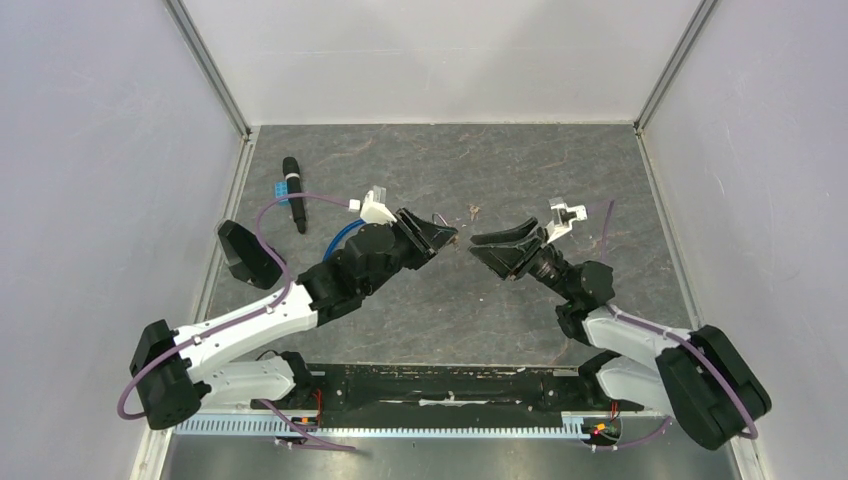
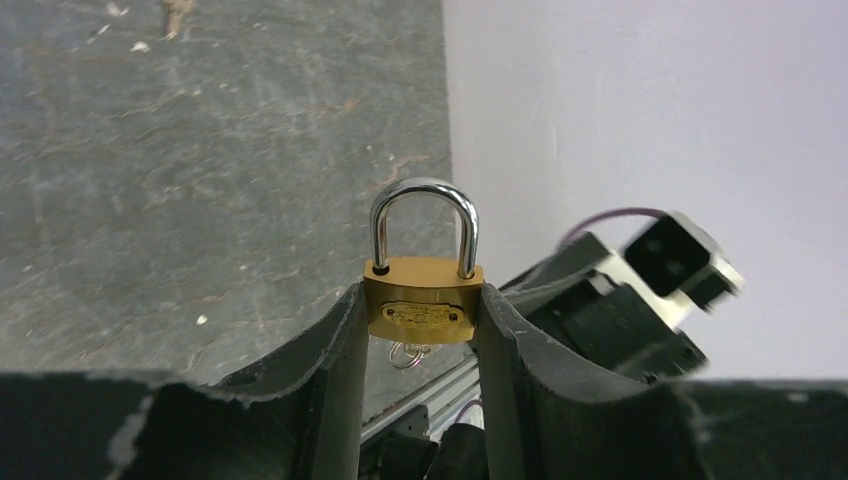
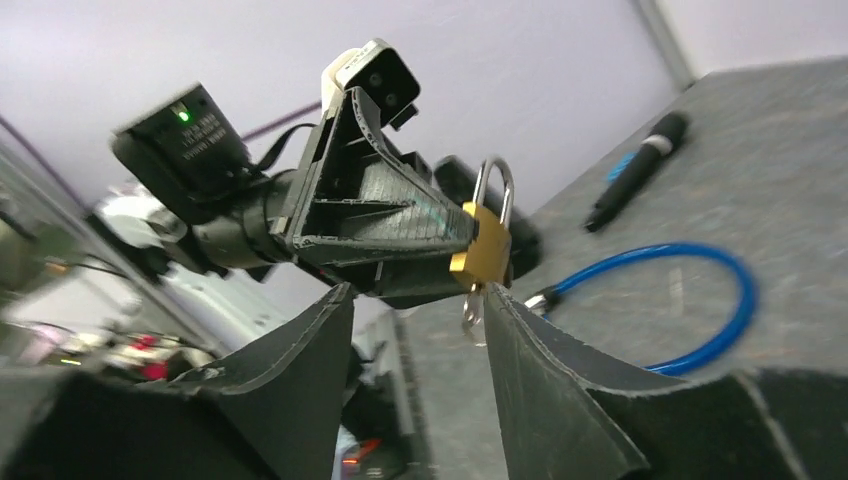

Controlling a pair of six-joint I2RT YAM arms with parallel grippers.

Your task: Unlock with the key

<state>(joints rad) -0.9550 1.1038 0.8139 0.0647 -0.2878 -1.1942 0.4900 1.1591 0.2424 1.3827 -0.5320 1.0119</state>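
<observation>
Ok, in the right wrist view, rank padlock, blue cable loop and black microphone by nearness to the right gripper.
1. padlock, just ahead of the right gripper, in the left gripper.
2. blue cable loop, on the table beyond.
3. black microphone, farthest back on the table.

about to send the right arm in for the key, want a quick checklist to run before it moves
1. Padlock held firm: ok. The left gripper clamps its brass body from both sides.
2. Shackle state: ok. It is shut, both legs in the body, so unlocking is not yet done.
3. Key present: ok. It hangs under the body. How deep it sits, cannot tell.
4. Right gripper ready: ok. Jaws open, just short of the key.
5. Key centred between the right jaws: not ok. It sits close to one jaw.
6. Blue cable out of the way: ok. It lies on the table beyond.
</observation>
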